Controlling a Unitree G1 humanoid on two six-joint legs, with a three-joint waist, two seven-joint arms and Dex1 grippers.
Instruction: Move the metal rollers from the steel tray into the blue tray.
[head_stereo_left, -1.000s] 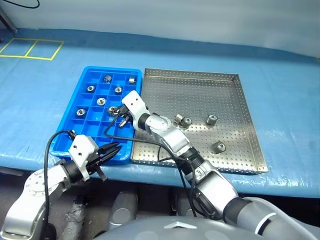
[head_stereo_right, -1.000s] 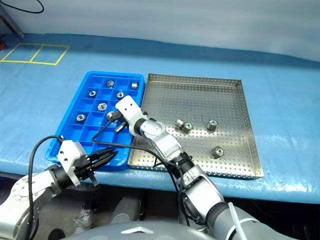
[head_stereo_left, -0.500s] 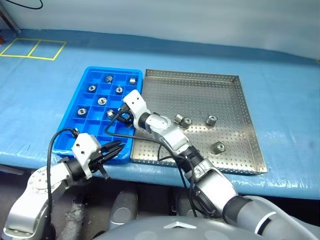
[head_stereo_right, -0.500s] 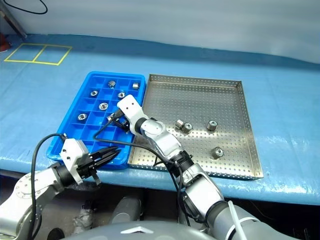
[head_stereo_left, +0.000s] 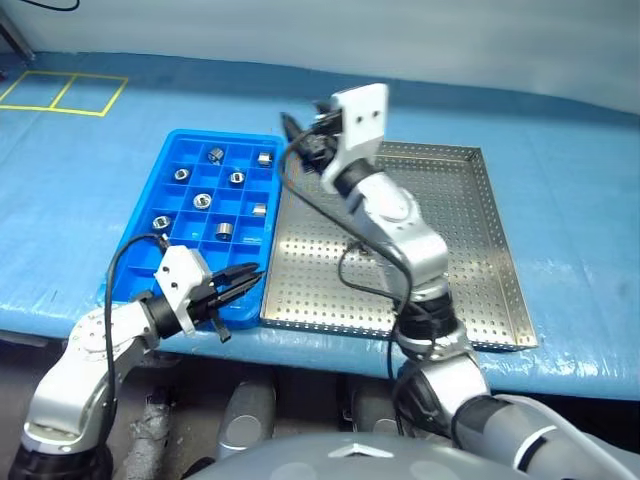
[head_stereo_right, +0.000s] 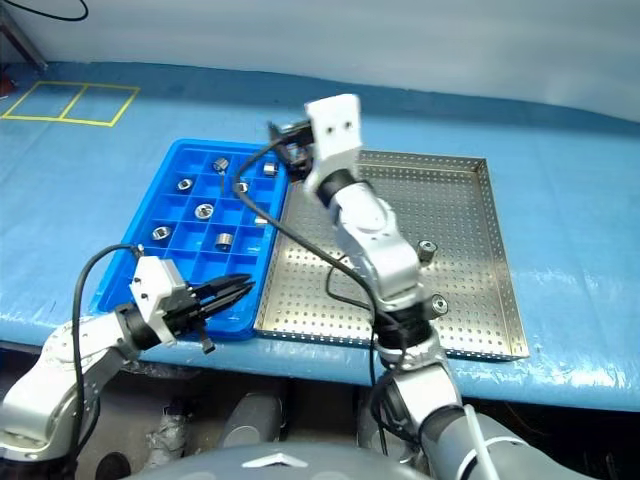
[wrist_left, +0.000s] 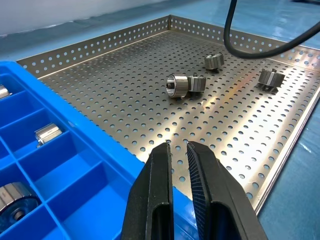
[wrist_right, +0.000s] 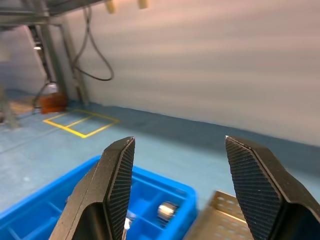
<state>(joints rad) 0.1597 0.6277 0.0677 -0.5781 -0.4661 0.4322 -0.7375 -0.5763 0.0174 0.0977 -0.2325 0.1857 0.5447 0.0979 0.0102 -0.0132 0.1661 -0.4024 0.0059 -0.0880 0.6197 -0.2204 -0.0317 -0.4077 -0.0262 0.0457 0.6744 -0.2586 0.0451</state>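
Note:
The blue tray (head_stereo_left: 145, 262) lies on the left and holds several metal rollers, one of them (head_stereo_left: 223, 232) in a middle compartment. Beside it on the right lies the steel tray (head_stereo_left: 470, 250), with several rollers on its perforated floor, such as one (head_stereo_right: 427, 249) near the centre and another (wrist_left: 177, 85) in the left wrist view. My right gripper (head_stereo_left: 300, 135) is raised high over the blue tray's far right corner, open and empty. My left gripper (head_stereo_left: 250, 275) hovers low at the blue tray's near right corner, shut on nothing.
Both trays rest on a blue table cover. A black cable (head_stereo_left: 320, 215) hangs from my raised right arm across the steel tray. Yellow tape squares (head_stereo_left: 60, 95) mark the cover at the far left.
My right gripper opened and rose up and away to the right. My left gripper edged toward the trays.

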